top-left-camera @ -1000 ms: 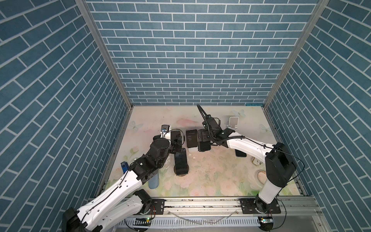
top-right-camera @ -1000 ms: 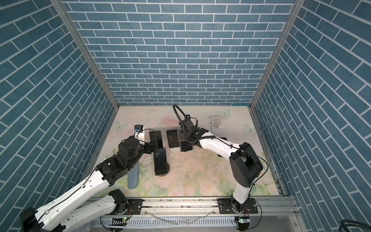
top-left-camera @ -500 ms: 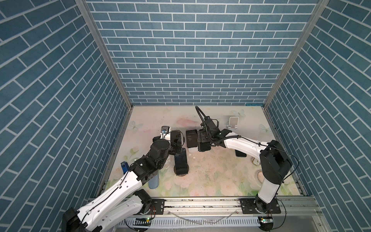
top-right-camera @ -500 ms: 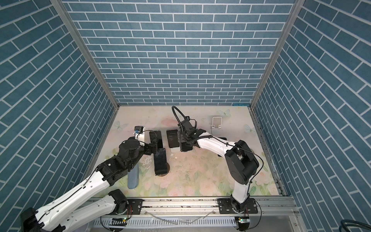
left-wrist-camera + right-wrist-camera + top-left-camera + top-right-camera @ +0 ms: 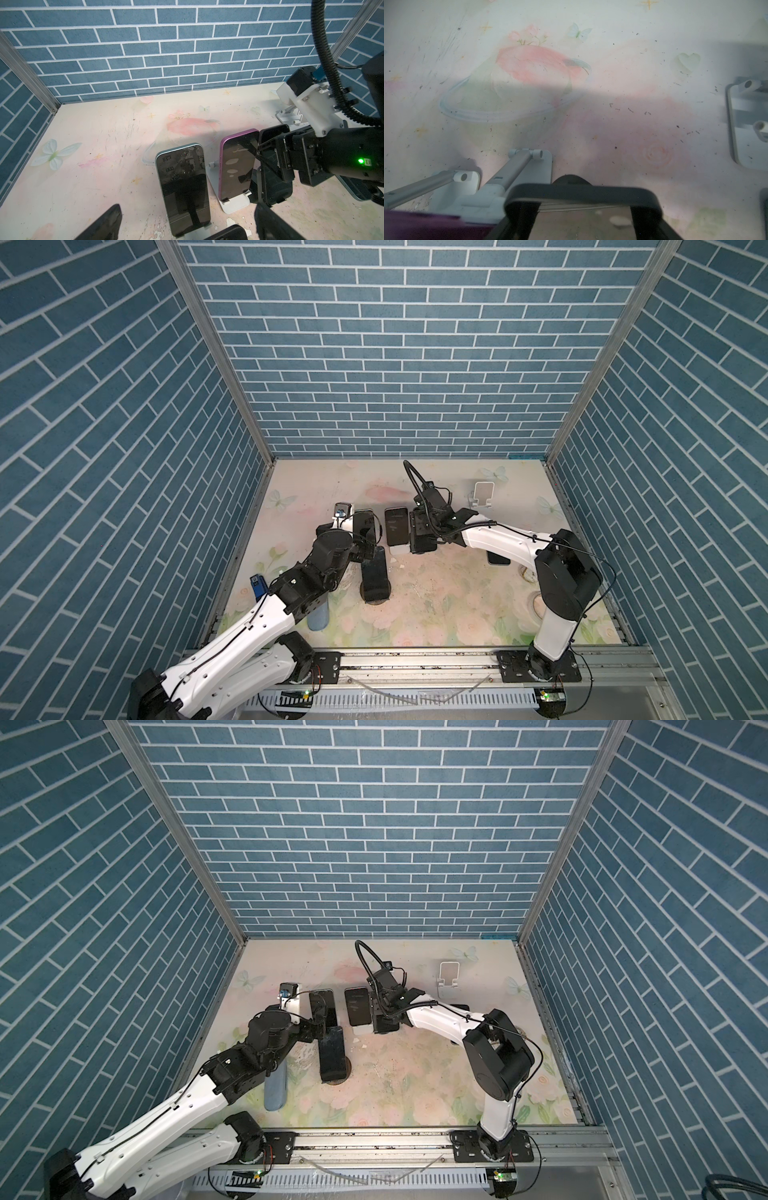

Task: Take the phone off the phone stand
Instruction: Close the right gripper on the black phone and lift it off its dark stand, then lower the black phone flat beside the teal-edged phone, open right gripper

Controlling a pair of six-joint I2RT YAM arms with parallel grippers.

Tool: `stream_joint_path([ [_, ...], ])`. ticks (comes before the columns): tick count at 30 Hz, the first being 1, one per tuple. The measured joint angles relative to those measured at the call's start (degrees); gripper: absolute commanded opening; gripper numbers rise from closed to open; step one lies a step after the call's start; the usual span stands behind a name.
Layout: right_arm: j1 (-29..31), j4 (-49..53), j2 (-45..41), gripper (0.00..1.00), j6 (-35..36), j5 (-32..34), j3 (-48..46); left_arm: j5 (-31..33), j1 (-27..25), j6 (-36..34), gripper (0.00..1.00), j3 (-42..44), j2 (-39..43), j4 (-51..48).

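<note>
A black phone [image 5: 581, 193] stands upright in a dark stand with a round base [image 5: 571, 179], mid-table in both top views. My right gripper [image 5: 583, 206] comes down over the phone's top, one finger [image 5: 522, 218] on each side edge, shut on it. From the left wrist view this gripper [image 5: 270, 164] clasps the phone [image 5: 272, 135] beside a purple phone. In a top view the right gripper [image 5: 422, 536] covers the phone. My left gripper [image 5: 187, 228] is open, its fingers [image 5: 104, 224] spread wide before a teal-edged phone [image 5: 182, 187].
The purple phone [image 5: 236, 164] leans in a white stand just left of the held phone. Another black phone [image 5: 374, 572] stands on a round base near the left gripper [image 5: 368, 541]. An empty white stand [image 5: 482, 494] is at the back right. A phone [image 5: 498, 560] lies flat under the right arm.
The right gripper's fingers have closed in from wide open onto the black phone's sides, and the right arm has shifted slightly left. The left arm has not moved.
</note>
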State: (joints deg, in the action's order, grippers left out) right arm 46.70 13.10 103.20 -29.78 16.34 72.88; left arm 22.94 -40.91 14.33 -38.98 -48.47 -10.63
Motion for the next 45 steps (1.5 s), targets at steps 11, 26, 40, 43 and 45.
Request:
stream_joint_path([
  [11,0.07,0.00,-3.76,0.60,0.00,0.09,-2.45,-0.02,0.00,0.00,1.00,0.04,-0.20,0.00],
  [26,-3.37,2.10,-15.47,0.60,0.20,2.27,-8.87,-1.14,0.00,0.11,1.00,-0.74,-3.34,0.17],
  [40,-14.38,5.01,-19.26,0.60,1.40,0.39,-20.96,-4.81,-0.17,0.90,1.00,-3.48,-6.67,1.38],
  [43,-15.45,5.66,-18.93,0.60,2.67,-1.03,-21.11,-5.38,-0.24,1.25,1.00,-3.52,-6.80,2.14],
  [45,-16.09,5.73,-18.49,0.61,3.37,-1.77,-21.11,-5.92,-0.26,1.33,1.00,-3.58,-7.21,2.34],
])
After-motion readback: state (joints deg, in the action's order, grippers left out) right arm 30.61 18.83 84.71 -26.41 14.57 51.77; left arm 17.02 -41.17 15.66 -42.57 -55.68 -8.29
